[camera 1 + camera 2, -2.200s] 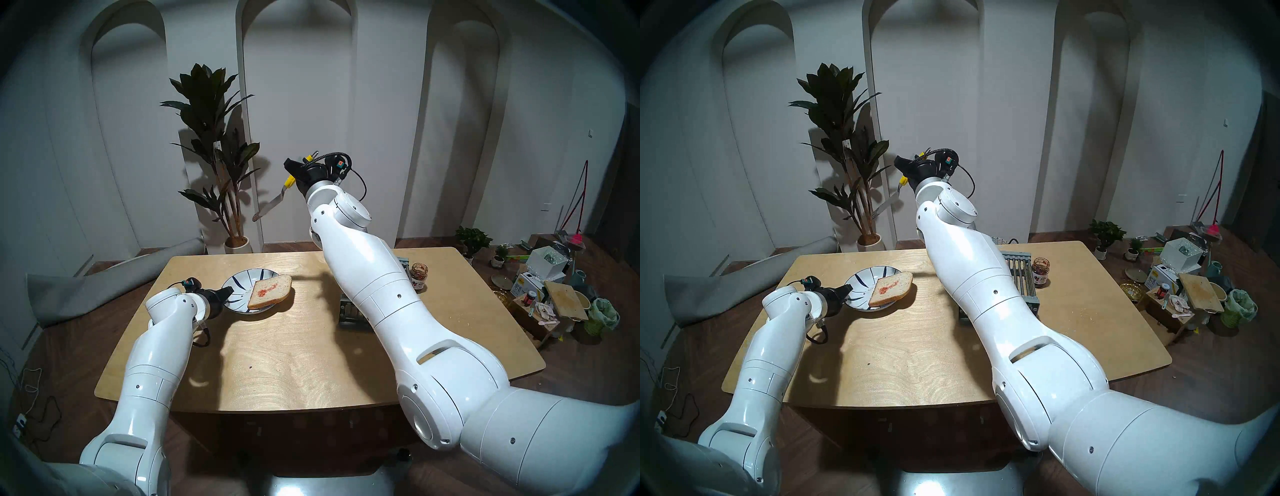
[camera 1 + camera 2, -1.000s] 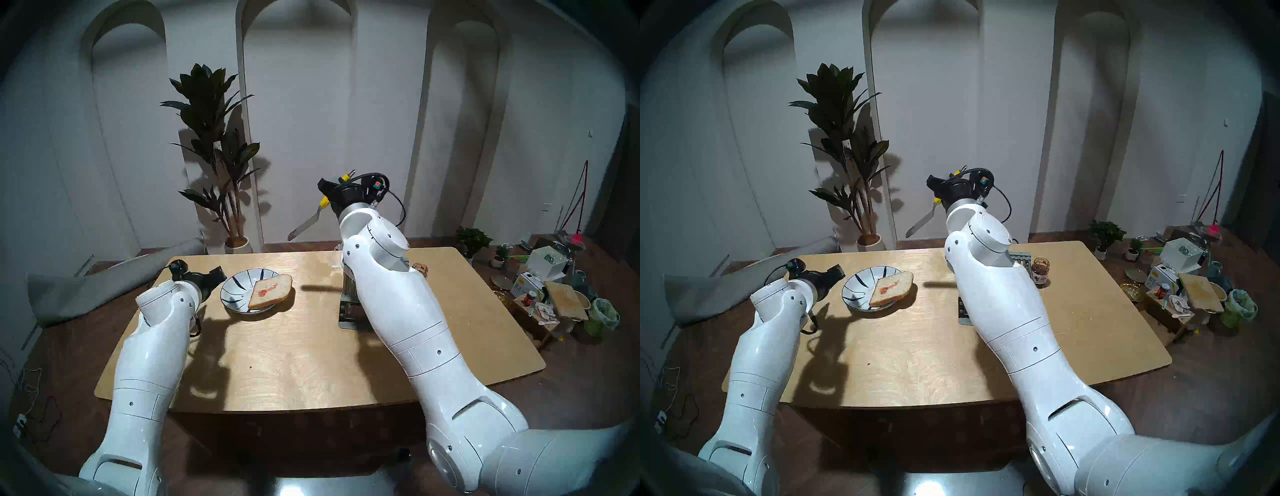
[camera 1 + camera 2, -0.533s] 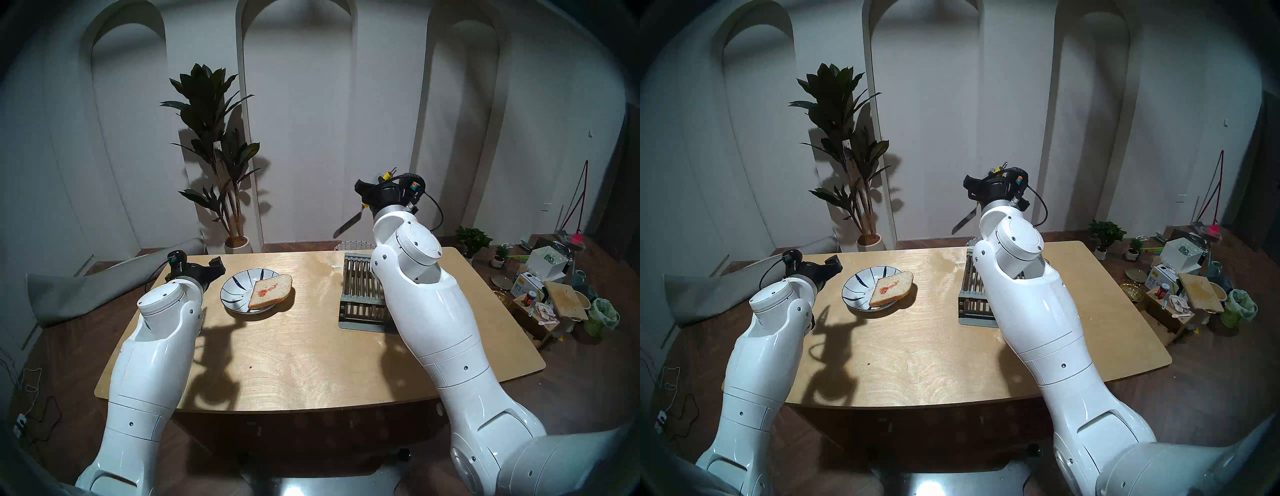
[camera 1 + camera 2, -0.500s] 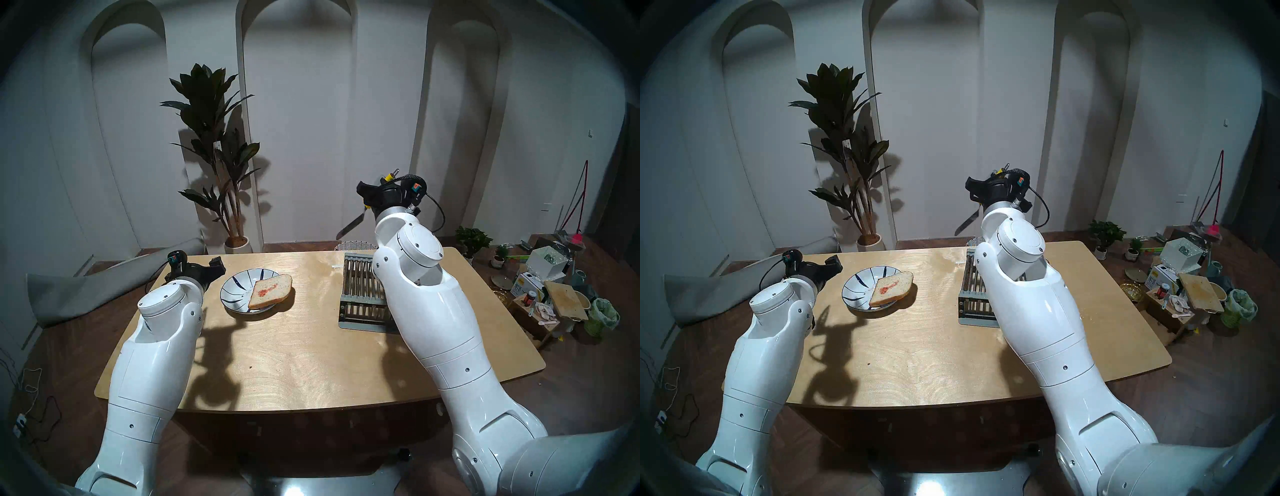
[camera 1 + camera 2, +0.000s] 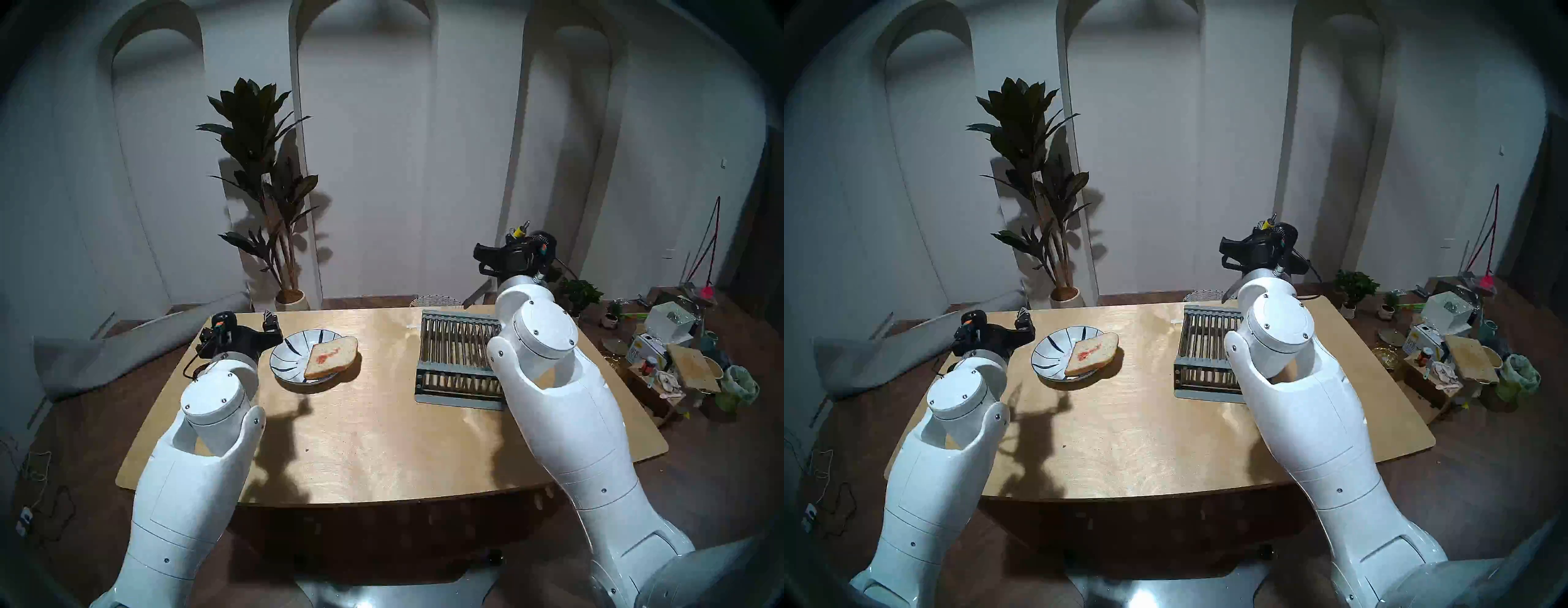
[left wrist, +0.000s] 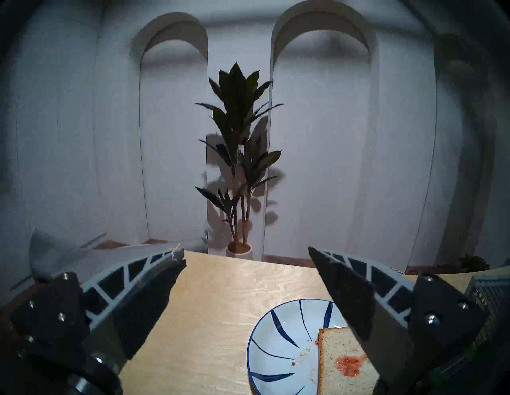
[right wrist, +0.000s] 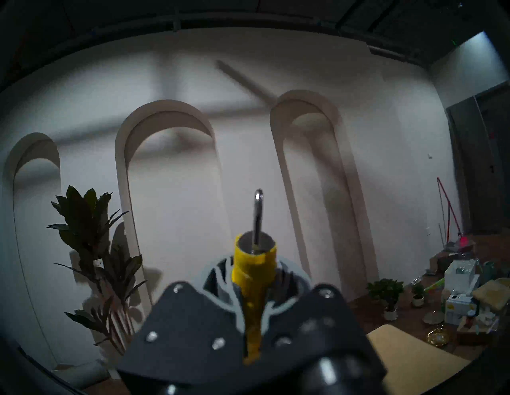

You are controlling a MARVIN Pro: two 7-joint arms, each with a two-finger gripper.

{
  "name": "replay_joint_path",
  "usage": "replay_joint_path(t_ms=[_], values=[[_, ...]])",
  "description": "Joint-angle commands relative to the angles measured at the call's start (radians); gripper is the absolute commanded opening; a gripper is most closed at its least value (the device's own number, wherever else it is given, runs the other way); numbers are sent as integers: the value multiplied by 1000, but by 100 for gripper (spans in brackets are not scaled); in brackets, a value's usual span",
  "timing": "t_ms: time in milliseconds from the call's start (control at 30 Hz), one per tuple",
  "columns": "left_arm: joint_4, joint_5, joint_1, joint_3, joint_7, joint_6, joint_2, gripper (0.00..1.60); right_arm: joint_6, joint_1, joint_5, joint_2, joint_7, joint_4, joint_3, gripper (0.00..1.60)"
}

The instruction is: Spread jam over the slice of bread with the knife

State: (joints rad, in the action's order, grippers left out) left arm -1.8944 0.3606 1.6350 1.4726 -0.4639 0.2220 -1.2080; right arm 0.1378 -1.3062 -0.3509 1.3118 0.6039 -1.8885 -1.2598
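Yellow-handled, the knife (image 7: pixel 254 271) has swung from upper centre of the head view to the upper right, above the grey rack (image 5: pixel 460 361), the right gripper (image 5: pixel 481 259) clamped tight on its handle, pointing roughly level toward the far wall. At left, the left gripper (image 6: pixel 245 255) has pulled back from the striped plate (image 5: pixel 288 352), fingers spread and empty. Jam-smeared, the slice of bread (image 5: pixel 333 356) lies unmoved on that plate.

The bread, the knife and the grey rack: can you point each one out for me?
slice of bread (image 5: pixel 331 356): head left view, on its jam-smeared face.
knife (image 7: pixel 254 262): right wrist view, on its yellow handle.
grey rack (image 5: pixel 456 352): head left view, on its slats.
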Motion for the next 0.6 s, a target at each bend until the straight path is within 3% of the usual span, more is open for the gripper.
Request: replay_joint_path(t_ms=[0, 267, 400, 467, 533, 567], values=[[-42, -111, 50, -41, -24, -117, 23, 160, -54, -118, 63, -73, 21, -86, 18, 0], [15, -239, 63, -94, -54, -246, 46, 160, -187, -226, 109, -79, 71, -75, 50, 0], [67, -310, 34, -113, -71, -298, 55, 160, -237, -225, 142, -64, 87, -47, 63, 0], [110, -358, 13, -128, -87, -366, 57, 160, -302, -217, 161, -59, 93, -23, 69, 0], [110, -367, 5, -130, -92, -339, 54, 160, -275, -213, 157, -52, 89, -23, 65, 0], [128, -381, -1, -135, -98, -378, 53, 160, -313, -211, 164, -51, 92, -6, 68, 0]])
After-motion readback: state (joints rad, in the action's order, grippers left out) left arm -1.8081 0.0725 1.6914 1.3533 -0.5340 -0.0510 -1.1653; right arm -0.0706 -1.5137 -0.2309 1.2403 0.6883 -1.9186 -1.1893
